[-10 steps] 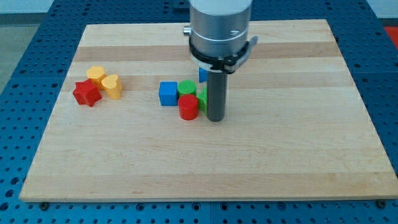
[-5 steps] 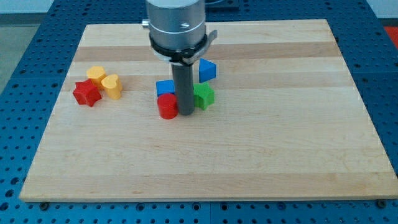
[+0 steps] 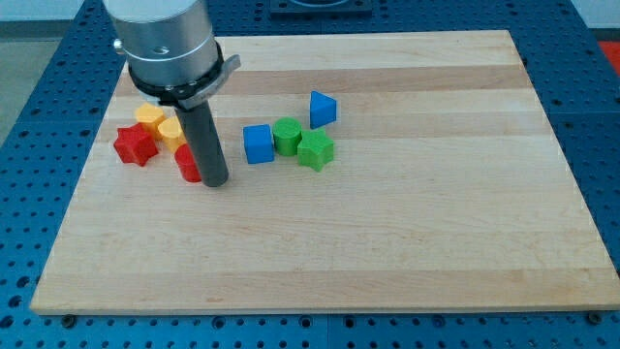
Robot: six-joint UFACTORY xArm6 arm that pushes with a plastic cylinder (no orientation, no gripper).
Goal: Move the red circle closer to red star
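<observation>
The red circle (image 3: 186, 164) lies on the wooden board, a short way to the right of the red star (image 3: 135, 145) and just below the yellow blocks. My tip (image 3: 214, 181) stands against the red circle's right side, and the rod hides part of it. The red star sits at the view's left, touching a yellow block.
Two yellow blocks (image 3: 149, 117) (image 3: 171, 133) sit just above the red pair. A blue cube (image 3: 258, 143), a green cylinder (image 3: 287, 135), a green star (image 3: 315, 151) and a blue triangular block (image 3: 323, 109) cluster to the right of my tip. The board's left edge (image 3: 87, 165) is near the red star.
My tip has swept to the view's left, pushing the red circle away from the blue and green blocks to a spot close to the red star.
</observation>
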